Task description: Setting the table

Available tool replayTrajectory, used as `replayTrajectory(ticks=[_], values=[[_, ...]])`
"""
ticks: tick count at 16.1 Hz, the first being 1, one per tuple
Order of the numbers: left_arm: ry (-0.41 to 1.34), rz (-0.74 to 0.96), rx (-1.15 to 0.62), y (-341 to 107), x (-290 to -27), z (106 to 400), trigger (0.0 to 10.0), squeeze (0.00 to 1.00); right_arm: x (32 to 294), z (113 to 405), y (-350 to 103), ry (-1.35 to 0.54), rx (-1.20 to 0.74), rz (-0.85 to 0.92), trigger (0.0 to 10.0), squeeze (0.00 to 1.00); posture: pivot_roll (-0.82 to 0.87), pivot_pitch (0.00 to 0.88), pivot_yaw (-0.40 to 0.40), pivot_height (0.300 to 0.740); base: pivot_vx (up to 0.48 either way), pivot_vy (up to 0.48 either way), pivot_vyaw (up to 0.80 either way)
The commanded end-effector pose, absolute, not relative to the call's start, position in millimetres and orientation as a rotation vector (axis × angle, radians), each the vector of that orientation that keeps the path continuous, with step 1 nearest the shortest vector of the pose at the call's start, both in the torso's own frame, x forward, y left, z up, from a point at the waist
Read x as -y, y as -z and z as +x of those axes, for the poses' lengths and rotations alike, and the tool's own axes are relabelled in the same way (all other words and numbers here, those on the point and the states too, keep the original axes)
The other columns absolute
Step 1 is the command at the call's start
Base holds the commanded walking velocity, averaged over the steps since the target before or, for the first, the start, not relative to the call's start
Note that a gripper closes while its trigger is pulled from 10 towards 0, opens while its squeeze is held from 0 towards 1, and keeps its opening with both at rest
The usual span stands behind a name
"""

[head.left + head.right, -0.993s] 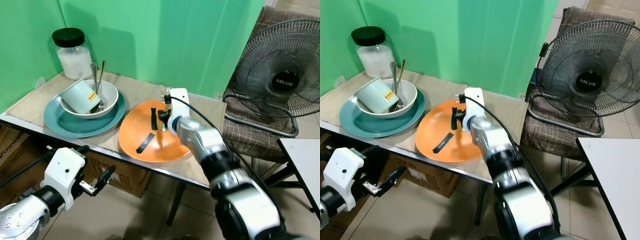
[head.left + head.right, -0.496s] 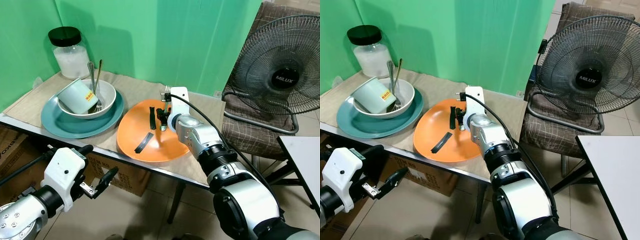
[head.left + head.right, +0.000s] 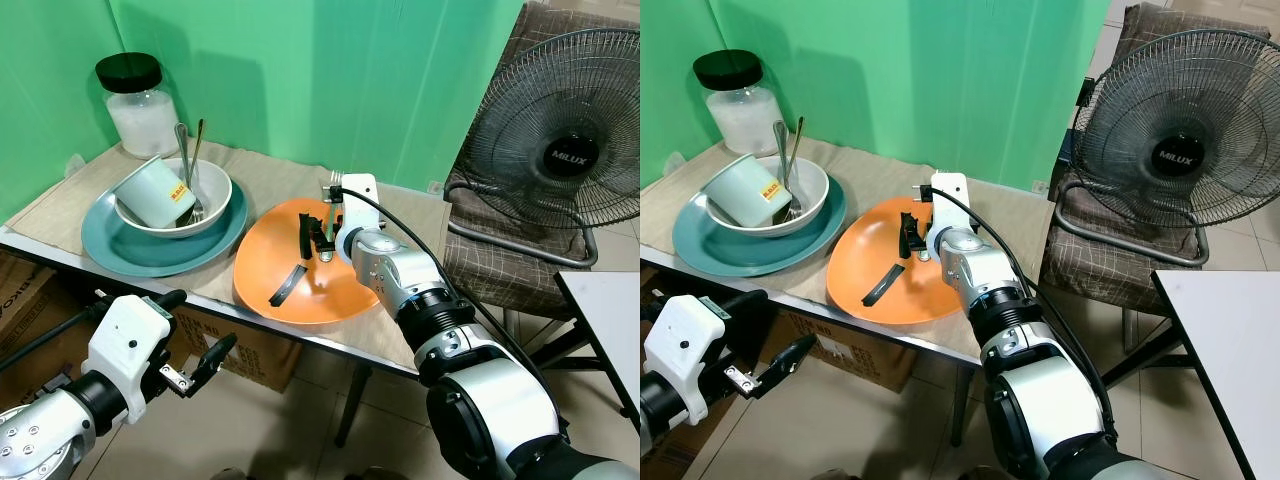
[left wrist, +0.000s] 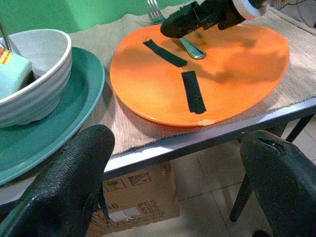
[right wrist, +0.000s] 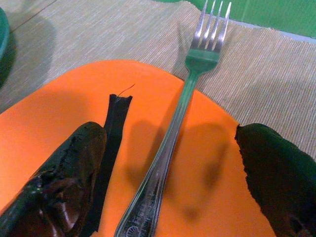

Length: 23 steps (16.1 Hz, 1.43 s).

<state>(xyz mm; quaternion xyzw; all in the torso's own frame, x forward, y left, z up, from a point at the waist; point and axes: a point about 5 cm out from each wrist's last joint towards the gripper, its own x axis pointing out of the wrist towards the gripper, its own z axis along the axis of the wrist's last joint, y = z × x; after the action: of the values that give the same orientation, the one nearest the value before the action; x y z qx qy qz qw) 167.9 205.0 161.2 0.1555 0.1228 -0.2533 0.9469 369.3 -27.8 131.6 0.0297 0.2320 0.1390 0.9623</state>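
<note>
Right end effector [image 5: 168,163] lifted slightly | fork [image 5: 173,133] between spread fingers, seemingly untouched

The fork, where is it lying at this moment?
The fork lies across the far rim of the orange plate, tines on the beige mat, between the open right end effector fingers.

My right arm reaches forward and across, its silver forearm stretched out over the tabletop [image 3: 260,190] with a black cable running along it. My right end effector [image 3: 320,238] hangs just above the tabletop, its two black fingers [image 5: 64,173] spread wide apart and closed on nothing. My left arm is bent low, below the tabletop's front edge. My left end effector [image 3: 205,358] points forward beneath that edge, its fingers [image 4: 64,182] parted and empty.
</note>
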Motion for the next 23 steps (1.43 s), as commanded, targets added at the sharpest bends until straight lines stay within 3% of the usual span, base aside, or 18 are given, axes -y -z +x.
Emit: replayTrajectory(ticks=[1, 2, 3, 4, 11, 12, 13, 14, 15, 23], values=[[0.521, 0.324, -0.243, -163.9, -204.5, 166.5, 10.0, 0.0, 11.9, 367.9, -139.9, -0.316, -0.451, 0.081, 10.0, 1.0, 0.04, 0.094, -0.037, 0.74, 0.0, 0.0, 0.0], [0.521, 0.324, -0.243, -163.9, -204.5, 166.5, 10.0, 0.0, 11.9, 367.9, -139.9, -0.316, -0.451, 0.081, 10.0, 1.0, 0.04, 0.094, -0.037, 0.74, 0.0, 0.0, 0.0], [0.56, 0.313, -0.258, -165.4, -201.2, 160.5, 10.0, 0.0, -1.3, 367.1, -134.8, -0.336, -0.489, 0.105, 10.0, 0.0, 0.07, 0.156, -0.028, 0.74, 0.0, 0.0, 0.0], [0.603, 0.298, -0.277, -166.3, -195.7, 153.5, 10.0, 0.0, -17.4, 360.3, -129.1, -0.374, -0.538, 0.114, 10.0, 0.0, 0.07, 0.155, -0.026, 0.74, 0.0, 0.0, 0.0], [0.608, 0.299, -0.282, -166.6, -195.5, 153.8, 10.0, 0.0, -22.6, 361.1, -132.9, -0.397, -0.526, 0.103, 10.0, 0.0, 0.07, 0.151, -0.028, 0.74, 0.0, 0.0, 0.0], [0.608, 0.3, -0.283, -166.7, -195.5, 154.0, 10.0, 0.0, -24.7, 359.7, -132.2, -0.417, -0.528, 0.062, 9.6, 0.0, 0.07, 0.151, -0.028, 0.74, 0.0, 0.0, 0.0], [0.608, 0.303, -0.284, -166.6, -195.5, 154.0, 10.0, 0.0, -24.8, 358.5, -129.9, -0.427, -0.538, 0.025, 3.6, 0.0, 0.07, 0.15, -0.029, 0.74, 0.0, 0.0, 0.0], [0.608, 0.306, -0.285, -166.4, -195.7, 153.9, 10.0, 0.0, -24.5, 356.5, -125.9, -0.437, -0.556, -0.015, 1.1, 0.0, 0.07, 0.149, -0.03, 0.74, 0.0, 0.0, 0.0], [0.608, 0.308, -0.286, -166.1, -195.7, 153.8, 10.0, 0.0, -23.4, 355.5, -123.0, -0.439, -0.568, -0.032, 0.0, 0.0, 0.07, 0.149, -0.03, 0.74, 0.0, 0.0, 0.0], [0.619, 0.309, -0.281, -165.0, -194.6, 157.6, 10.0, 0.0, -18.8, 355.0, -117.8, -0.433, -0.59, -0.033, 0.0, 0.0, 0.06, 0.132, -0.022, 0.74, 0.0, 0.0, 0.0]])
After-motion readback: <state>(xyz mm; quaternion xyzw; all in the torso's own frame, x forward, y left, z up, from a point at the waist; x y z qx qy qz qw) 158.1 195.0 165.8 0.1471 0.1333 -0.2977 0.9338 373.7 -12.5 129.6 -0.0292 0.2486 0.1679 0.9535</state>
